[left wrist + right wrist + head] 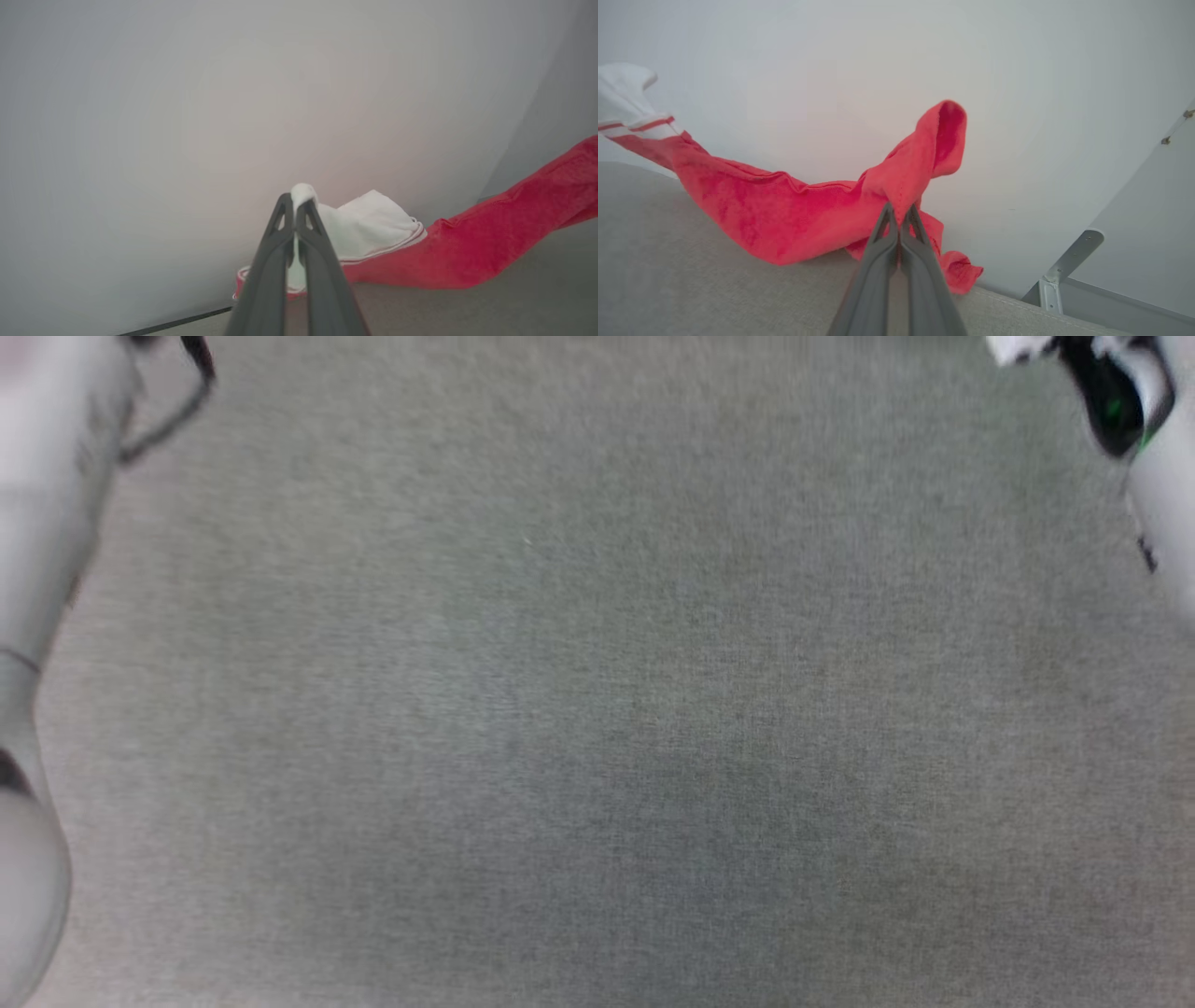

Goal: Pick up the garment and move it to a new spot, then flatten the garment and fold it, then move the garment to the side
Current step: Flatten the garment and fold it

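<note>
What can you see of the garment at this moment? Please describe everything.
The garment is red, of soft, towel-like cloth, with a white sleeve edged in red-and-white striped trim. It hangs stretched between both grippers: the left gripper is shut on the sleeve, and the right gripper is shut on a red edge. Its sagging middle hangs above the grey fabric surface.

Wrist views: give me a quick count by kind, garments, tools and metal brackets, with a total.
Garments: 1, the small red cloth jersey with a white striped-trim sleeve.
Tools: 2, the dark two-fingered left tool shut on the white sleeve, the right tool shut on red cloth.
Metal brackets: 1, the grey angled metal bracket.
Total: 4
</note>
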### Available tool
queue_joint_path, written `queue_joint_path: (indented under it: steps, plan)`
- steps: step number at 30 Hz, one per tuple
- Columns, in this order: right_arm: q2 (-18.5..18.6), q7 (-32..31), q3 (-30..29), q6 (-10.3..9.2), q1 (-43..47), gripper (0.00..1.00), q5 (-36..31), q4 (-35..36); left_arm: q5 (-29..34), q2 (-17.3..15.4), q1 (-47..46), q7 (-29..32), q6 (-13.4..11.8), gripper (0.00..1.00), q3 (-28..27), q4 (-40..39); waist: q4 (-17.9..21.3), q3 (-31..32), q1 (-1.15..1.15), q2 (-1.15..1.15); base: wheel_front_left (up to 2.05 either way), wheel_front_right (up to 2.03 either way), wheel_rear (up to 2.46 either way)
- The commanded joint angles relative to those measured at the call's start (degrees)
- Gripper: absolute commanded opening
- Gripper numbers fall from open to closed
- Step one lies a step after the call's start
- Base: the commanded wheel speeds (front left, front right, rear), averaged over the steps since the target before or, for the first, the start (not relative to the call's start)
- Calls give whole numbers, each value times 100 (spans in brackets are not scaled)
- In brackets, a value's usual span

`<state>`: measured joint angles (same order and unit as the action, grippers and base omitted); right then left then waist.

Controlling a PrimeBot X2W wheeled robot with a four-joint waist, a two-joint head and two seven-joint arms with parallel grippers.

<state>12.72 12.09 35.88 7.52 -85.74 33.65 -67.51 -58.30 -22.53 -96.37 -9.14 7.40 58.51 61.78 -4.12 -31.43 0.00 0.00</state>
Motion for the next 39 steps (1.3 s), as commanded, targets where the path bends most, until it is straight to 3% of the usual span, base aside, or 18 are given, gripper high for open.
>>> queue_joint_path:
  steps: [1,6,16,19,23,28,32,33,39]
  plan:
    - [111,-35,127,-4,320,0,149,150,-91,-88,334,4,11,0,108,-172,-267,717,0,0,0,0,0]
    - [481,-179,527,-4,1105,0,596,746,-374,-303,1150,125,5,0,437,-773,-408,1219,0,0,0,0,0]
    - [1737,-60,1250,-5,2931,0,1314,2340,-719,-886,2694,294,-1,0,1016,-2037,-563,2013,0,0,0,0,0]
    - [2127,76,1353,-5,3543,0,1408,2872,-821,-1113,3220,260,-178,0,1074,-2507,-563,2171,0,0,0,0,0]
    - [2587,242,1293,-5,4332,0,1230,3576,-943,-1553,3949,159,-616,0,1103,-3382,-539,2274,0,0,0,0,0]
    - [2896,311,711,-4,5384,0,849,4348,-1062,-2242,4855,74,-1363,0,1179,-4706,-503,2304,0,0,0,0,0]
    - [2904,314,-50,-4,6409,0,480,4992,-1106,-2680,5497,50,-1960,0,1257,-5702,-519,2279,0,0,0,0,0]
    - [2904,314,-50,-4,6409,0,480,4992,-1106,-2680,5497,50,-1960,0,1257,-5702,-519,2279,0,0,0,0,0]
    - [2746,316,-970,-5,7761,0,-66,5711,-1320,-3012,6306,-55,-2663,0,1322,-6717,-529,2162,0,0,0,0,0]
